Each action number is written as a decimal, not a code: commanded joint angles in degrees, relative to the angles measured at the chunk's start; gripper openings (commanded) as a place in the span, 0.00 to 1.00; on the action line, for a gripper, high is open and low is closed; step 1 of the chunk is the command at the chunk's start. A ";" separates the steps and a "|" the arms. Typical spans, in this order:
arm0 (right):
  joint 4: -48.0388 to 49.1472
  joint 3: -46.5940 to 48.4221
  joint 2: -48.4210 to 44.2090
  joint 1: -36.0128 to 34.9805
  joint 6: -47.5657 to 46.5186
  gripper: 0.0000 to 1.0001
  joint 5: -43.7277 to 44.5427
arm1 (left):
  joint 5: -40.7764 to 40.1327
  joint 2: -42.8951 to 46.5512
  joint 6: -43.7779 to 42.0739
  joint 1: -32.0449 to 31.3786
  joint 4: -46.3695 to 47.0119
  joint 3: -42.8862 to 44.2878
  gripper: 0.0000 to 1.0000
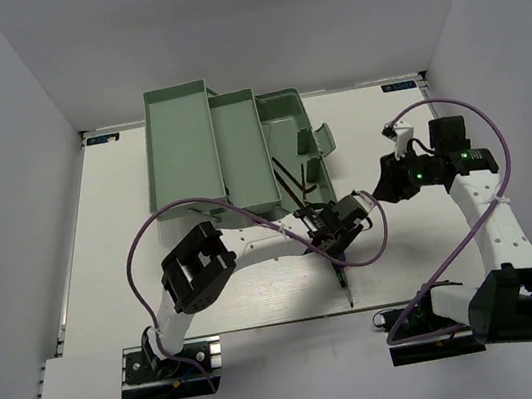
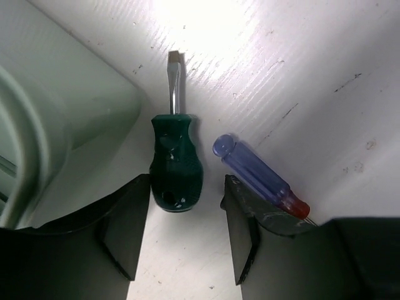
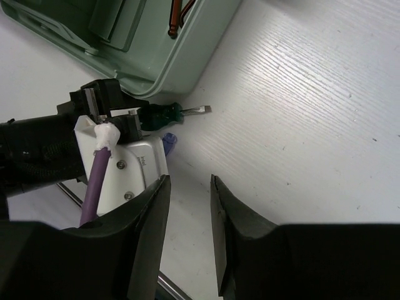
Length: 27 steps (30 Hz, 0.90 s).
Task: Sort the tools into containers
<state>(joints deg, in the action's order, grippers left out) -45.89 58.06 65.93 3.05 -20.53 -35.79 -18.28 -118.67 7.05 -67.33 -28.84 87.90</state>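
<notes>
- Table (image 1: 113, 254): white, with the toolbox on it.
- Toolbox (image 1: 181, 142): mint green, opened out into three stepped sections.
- Left gripper (image 2: 185, 195): low at the toolbox's near right corner. Its jaws are apart and straddle the butt of the stubby driver's handle. A gap shows on the side away from the toolbox, so nothing is gripped.
- Right gripper (image 3: 189, 182): to the right of the toolbox, above bare table, aimed toward that same corner. Its jaws are apart with nothing between them.
- Stubby driver (image 2: 177, 165): flat on the table just beside the toolbox corner, blade pointing away from the left gripper.
- Purple driver (image 2: 256, 175): flat beside the stubby driver, on the side away from the toolbox and apart from it. Its red-collared end runs under a finger (image 2: 244, 237).
</notes>
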 commanded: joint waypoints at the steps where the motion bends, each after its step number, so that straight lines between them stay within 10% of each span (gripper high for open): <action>1: -0.17 -0.93 -1.51 0.20 0.76 0.39 -2.62 | 0.62 -2.00 0.33 0.80 0.80 1.40 0.61; 27: -0.08 -3.39 -2.74 1.52 0.23 0.43 -3.50 | -2.10 9.32 4.90 -0.35 0.72 1.57 0.13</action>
<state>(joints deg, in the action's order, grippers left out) -46.00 55.29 64.58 4.12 -19.66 -38.41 -17.69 -118.91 10.83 -67.37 -28.58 87.07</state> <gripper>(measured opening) 0.421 0.481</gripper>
